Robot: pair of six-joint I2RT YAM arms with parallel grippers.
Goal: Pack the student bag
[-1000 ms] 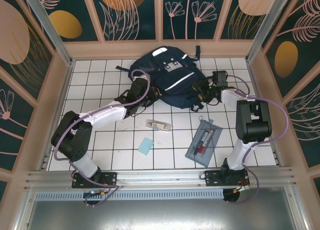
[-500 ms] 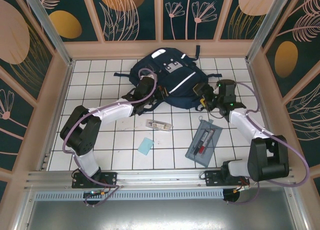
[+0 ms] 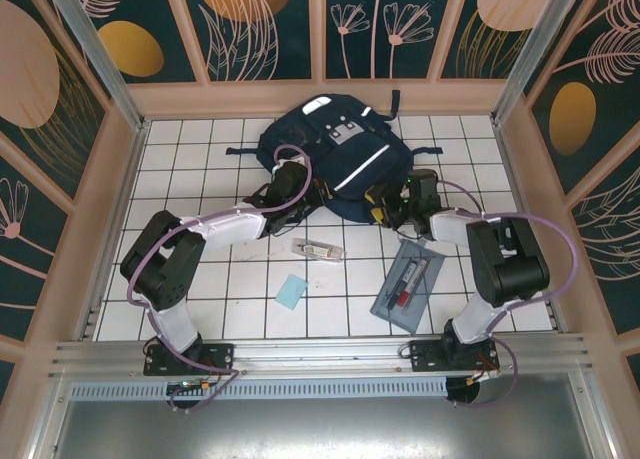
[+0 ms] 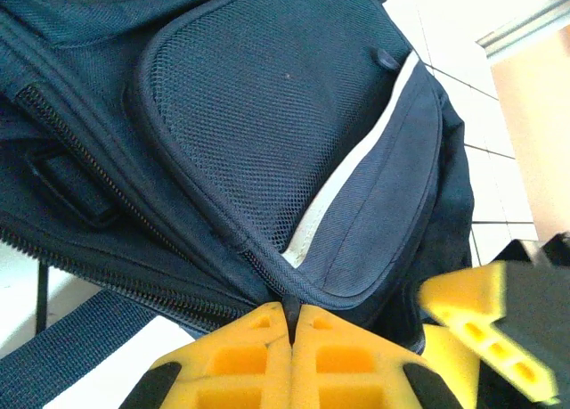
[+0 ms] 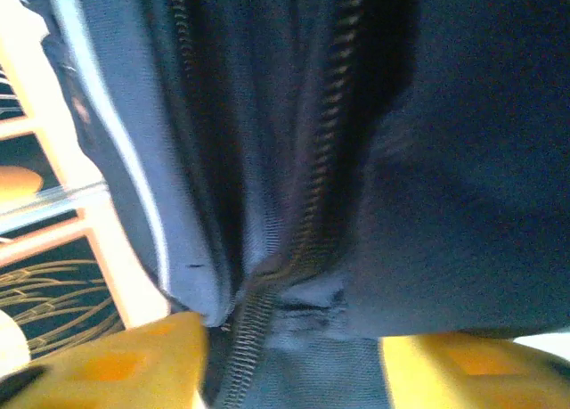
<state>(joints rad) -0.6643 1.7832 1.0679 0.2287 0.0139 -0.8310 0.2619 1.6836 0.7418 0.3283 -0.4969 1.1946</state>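
Note:
The student bag (image 3: 335,154), navy with white stripes, lies at the back middle of the tiled table. My left gripper (image 3: 303,195) is at its lower left edge. Close up, my left gripper (image 4: 292,324) is shut, its yellow fingertips pinching a thin dark tab at the end of a zipper seam of the student bag (image 4: 294,133). My right gripper (image 3: 385,205) is at the bag's lower right edge. Its yellow fingers (image 5: 107,364) stand apart, and a wrinkled fold of the student bag (image 5: 303,329) with a zipper fills the gap. One right finger (image 4: 485,306) shows in the left wrist view.
A flat grey pencil case (image 3: 408,284) with pens lies in front of the right gripper. A small clear packet (image 3: 318,249) and a light blue card (image 3: 292,291) lie on the tiles (image 3: 200,169) near the middle. Wooden walls ring the table.
My right gripper has moved left, from the bag's right side to its lower right edge, and its jaws are still about as far open. The left gripper keeps its pinch.

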